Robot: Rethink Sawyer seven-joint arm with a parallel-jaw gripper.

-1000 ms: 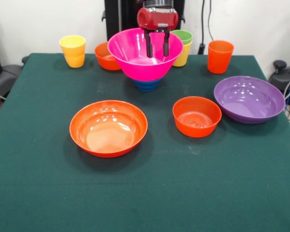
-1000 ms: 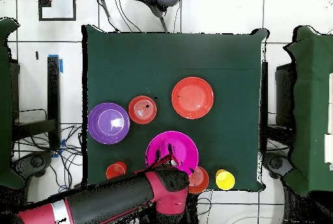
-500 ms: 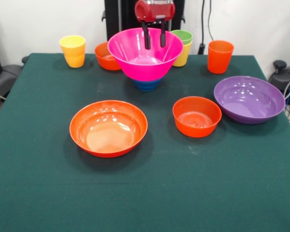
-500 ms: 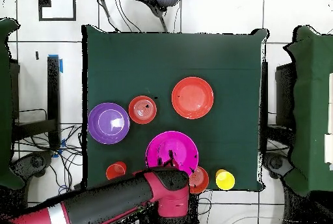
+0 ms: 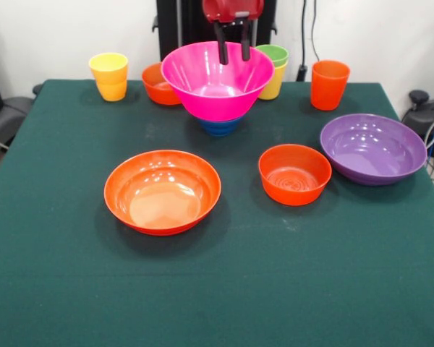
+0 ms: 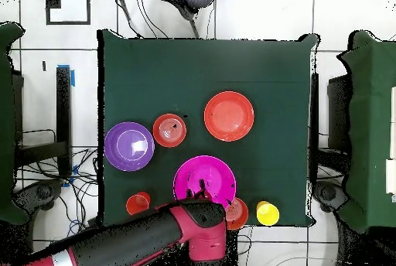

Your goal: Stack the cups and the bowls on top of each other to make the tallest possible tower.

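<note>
End effector (image 5: 232, 52) higher, above pink bowl (image 5: 217, 81) rim.

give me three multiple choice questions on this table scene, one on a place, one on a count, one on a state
1. What does the pink bowl rest on?
A. the blue bowl
B. the purple bowl
C. the bare table

2. How many orange bowls show in the front view?
A. one
B. three
C. five

3. How is the gripper?
A. shut on the pink bowl's rim
B. open and empty above the pink bowl
C. holding a yellow cup

Answers:
1 A: the blue bowl peeks out under the pink one.
2 B: a wide orange bowl, a small orange bowl beside the purple bowl, and another orange bowl behind the pink one.
3 B: the fingers hang apart, gripping nothing.
</note>
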